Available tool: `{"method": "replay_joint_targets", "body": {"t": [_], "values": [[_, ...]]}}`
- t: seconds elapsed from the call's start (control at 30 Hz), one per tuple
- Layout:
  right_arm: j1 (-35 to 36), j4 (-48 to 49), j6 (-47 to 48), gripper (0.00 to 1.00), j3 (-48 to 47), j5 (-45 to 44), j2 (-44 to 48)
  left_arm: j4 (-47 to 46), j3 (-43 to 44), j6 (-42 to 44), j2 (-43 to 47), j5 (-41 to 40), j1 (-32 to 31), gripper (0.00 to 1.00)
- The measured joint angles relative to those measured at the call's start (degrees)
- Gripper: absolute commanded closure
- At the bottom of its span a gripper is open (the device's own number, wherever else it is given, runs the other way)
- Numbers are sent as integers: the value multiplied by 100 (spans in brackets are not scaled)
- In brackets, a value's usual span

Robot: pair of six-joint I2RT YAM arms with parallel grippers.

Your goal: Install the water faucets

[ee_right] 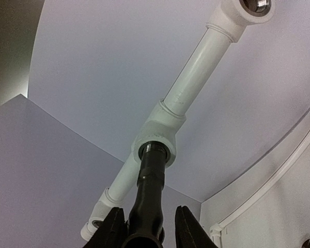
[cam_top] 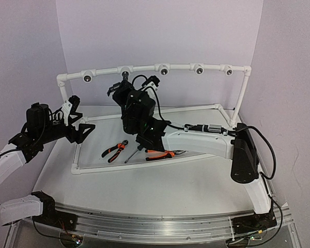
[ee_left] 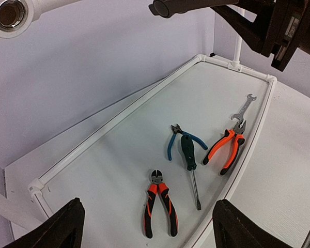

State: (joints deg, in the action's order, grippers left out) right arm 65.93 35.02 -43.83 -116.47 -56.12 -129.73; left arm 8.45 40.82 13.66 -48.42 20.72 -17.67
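**Faucet at pipe socket, right gripper around it**

The water faucet [ee_right: 152,178], a black cylinder, stands with its threaded end in the mouth of a socket fitting [ee_right: 157,126] on the raised white pipe [ee_right: 194,72]. The right gripper [ee_right: 150,211] has its jaws set narrowly, one finger either side of the faucet body. A sliver of background shows beside the right-hand finger, so firm clamping cannot be told. The left gripper [ee_left: 150,230] hovers above the table [ee_left: 119,150] with its jaws wide apart and nothing between them. Below it lie two orange-and-black pliers [ee_left: 226,147], blue-handled cutters [ee_left: 178,142], a green-handled screwdriver [ee_left: 190,157] and a spanner [ee_left: 244,106]. Any marking on the tools is too small to read.
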Motion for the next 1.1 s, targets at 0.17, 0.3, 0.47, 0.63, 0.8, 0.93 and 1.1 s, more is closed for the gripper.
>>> {"method": "replay_joint_targets", "body": {"t": [0.17, 0.3, 0.47, 0.63, 0.8, 0.93, 1.1], "values": [[0, 155, 215, 51, 51, 148, 8, 0, 0, 7, 0, 12, 0, 10], [0, 206, 352, 42, 166, 278, 91, 0, -1, 42, 0, 13, 0, 7], [13, 300, 508, 28, 499, 526, 384, -9, -49, 142, -1, 7, 0, 3], [69, 430, 727, 12, 1112, 765, 905, -7, -218, 214, -30, -16, 0, 1], [101, 581, 886, 2, 1822, 1160, 1478, 4, -319, 263, -52, -74, 0, 0], [105, 736, 1000, 2, 2556, 1542, 1943, -2, -319, 266, -52, -132, 0, 0], [158, 626, 1791, 5, 3589, 1813, 2714, -22, -351, 265, -41, -150, 0, 0]]}}
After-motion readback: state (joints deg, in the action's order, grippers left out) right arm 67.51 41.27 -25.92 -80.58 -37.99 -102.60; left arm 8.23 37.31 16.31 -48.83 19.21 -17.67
